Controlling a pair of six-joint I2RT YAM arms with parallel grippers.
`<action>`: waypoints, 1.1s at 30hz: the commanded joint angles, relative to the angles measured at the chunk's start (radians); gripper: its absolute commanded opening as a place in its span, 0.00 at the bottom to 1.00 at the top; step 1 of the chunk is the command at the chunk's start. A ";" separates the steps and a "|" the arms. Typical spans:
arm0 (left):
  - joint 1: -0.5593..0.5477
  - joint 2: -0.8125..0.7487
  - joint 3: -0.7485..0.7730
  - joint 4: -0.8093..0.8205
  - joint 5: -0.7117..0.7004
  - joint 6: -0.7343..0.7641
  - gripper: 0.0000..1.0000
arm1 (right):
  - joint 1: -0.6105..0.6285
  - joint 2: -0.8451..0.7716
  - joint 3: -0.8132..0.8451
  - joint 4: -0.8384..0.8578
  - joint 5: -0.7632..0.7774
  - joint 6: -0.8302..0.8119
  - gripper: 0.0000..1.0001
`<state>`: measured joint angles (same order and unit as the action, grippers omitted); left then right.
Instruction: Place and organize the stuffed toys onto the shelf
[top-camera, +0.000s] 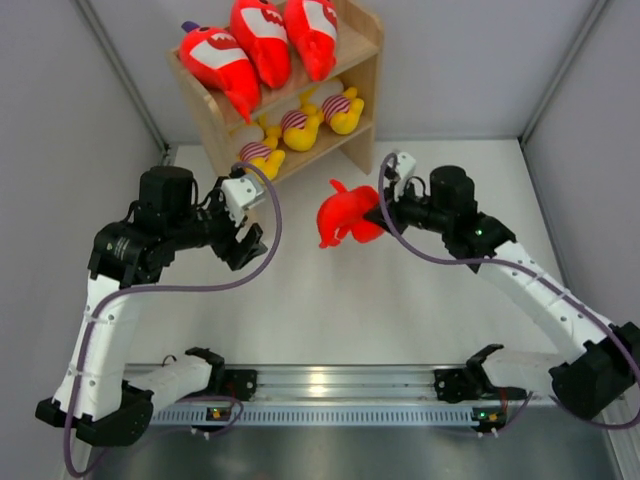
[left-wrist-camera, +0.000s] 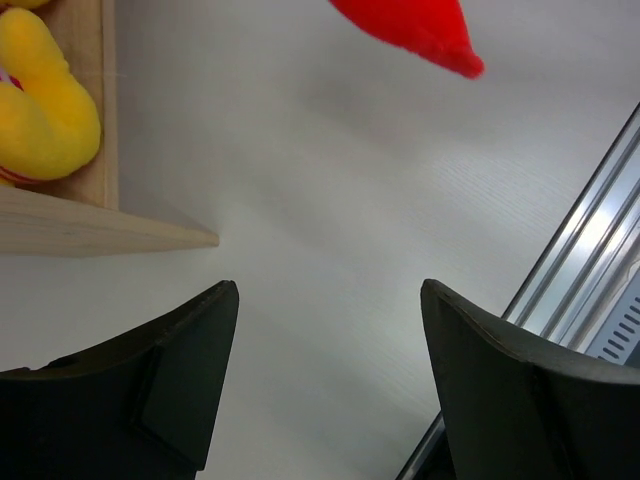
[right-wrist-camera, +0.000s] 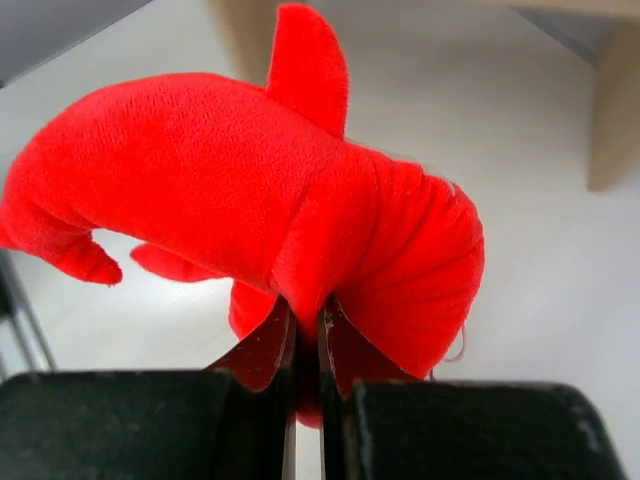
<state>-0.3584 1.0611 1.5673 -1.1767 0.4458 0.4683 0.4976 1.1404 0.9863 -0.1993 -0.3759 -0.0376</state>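
Note:
The wooden shelf (top-camera: 362, 140) stands at the back of the table. Three red shark plushes (top-camera: 260, 40) lie along its top tier, and three yellow plushes in striped shirts (top-camera: 300, 125) sit on the lower tier. A fourth red shark (top-camera: 345, 215) hangs well above the table right of centre; my right gripper (top-camera: 378, 212) is shut on a fold of its body (right-wrist-camera: 220, 170), jaws (right-wrist-camera: 308, 310) pinched tight. My left gripper (top-camera: 245, 240) is open and empty in front of the shelf's left end, its fingers (left-wrist-camera: 330, 290) spread over bare table beside a yellow plush (left-wrist-camera: 45, 110).
An aluminium rail (top-camera: 330, 385) carrying both arm bases runs along the near edge and shows in the left wrist view (left-wrist-camera: 590, 250). Grey walls close in the table on the left, right and back. A shelf side panel (right-wrist-camera: 612, 110) stands just beyond the held shark.

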 joint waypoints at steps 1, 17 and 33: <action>-0.004 0.017 0.074 0.029 0.065 -0.019 0.80 | 0.106 0.094 0.301 -0.168 -0.136 -0.186 0.00; -0.004 0.166 0.226 0.088 0.208 -0.200 0.99 | 0.476 0.236 0.534 -0.272 0.016 -0.584 0.00; -0.004 0.214 0.050 0.117 0.392 -0.201 0.04 | 0.499 0.217 0.583 -0.289 -0.120 -0.900 0.00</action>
<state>-0.3592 1.2583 1.6424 -1.1114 0.7788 0.2638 0.9779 1.3731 1.4967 -0.5423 -0.4294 -0.8761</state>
